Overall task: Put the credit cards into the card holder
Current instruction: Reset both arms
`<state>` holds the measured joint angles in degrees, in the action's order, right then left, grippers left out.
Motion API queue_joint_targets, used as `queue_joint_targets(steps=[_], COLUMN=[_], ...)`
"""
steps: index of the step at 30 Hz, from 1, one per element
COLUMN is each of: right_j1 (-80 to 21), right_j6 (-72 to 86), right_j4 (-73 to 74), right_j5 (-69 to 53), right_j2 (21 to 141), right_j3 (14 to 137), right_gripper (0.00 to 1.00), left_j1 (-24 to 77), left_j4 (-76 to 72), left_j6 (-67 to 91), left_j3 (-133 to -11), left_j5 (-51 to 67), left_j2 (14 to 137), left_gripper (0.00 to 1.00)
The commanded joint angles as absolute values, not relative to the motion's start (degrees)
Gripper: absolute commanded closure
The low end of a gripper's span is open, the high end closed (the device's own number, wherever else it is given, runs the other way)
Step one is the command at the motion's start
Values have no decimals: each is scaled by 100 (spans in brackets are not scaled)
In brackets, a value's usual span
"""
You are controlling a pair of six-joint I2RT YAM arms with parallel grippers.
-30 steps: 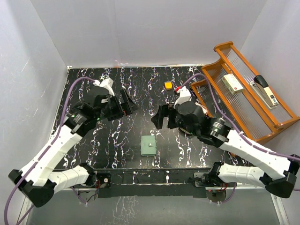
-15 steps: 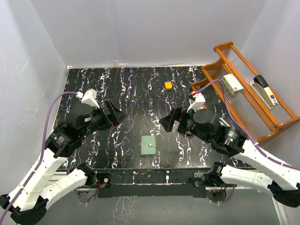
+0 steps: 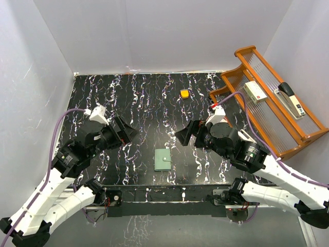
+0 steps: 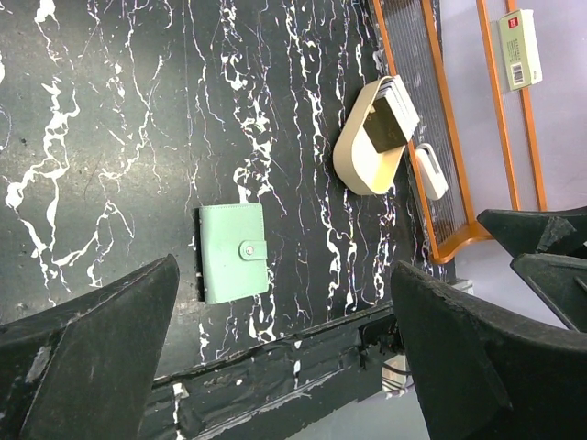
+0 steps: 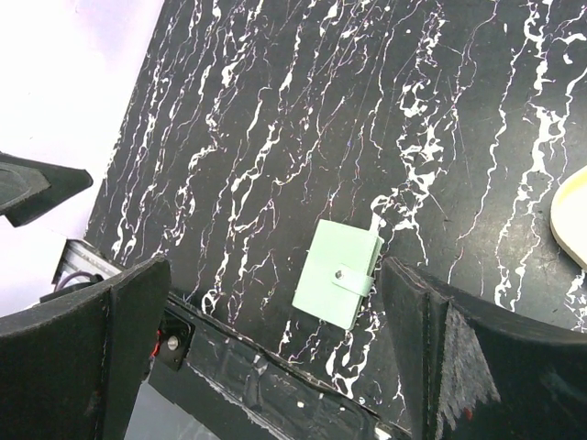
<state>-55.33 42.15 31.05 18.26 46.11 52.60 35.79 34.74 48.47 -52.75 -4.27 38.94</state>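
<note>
Plain white walls (image 3: 154,36) box in a black, white-veined marble tabletop (image 3: 154,103). The left gripper (image 3: 127,133) and right gripper (image 3: 186,135) hang above it, jaws spread wide, holding nothing. The pale sage-green snap wallet (image 3: 163,159) lies shut between them near the front edge. The thin stacked cards (image 4: 390,115) sit in a tan oval dish (image 4: 362,170).

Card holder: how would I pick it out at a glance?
On the black marbled table, look near the middle of the front edge. The card holder lies flat and closed there. It is the only pale green thing and has a small snap tab.
</note>
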Motion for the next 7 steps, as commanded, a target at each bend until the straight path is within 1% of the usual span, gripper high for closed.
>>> queue_joint_targets(steps=[1, 7], right_j1=[-5514, -5515], right_j6=[4311, 4479], right_j4=[2750, 2799], right_j5=[1987, 2079], right_j2=[4548, 4423], right_j3=[5229, 5048], right_gripper=[2, 2], left_j1=[3568, 3570], left_j4=[3396, 3396], left_j6=[4848, 4815], left_j3=[-5395, -5296], left_j5=[-424, -546], left_j2=[3871, 3873], left_gripper=[1, 1])
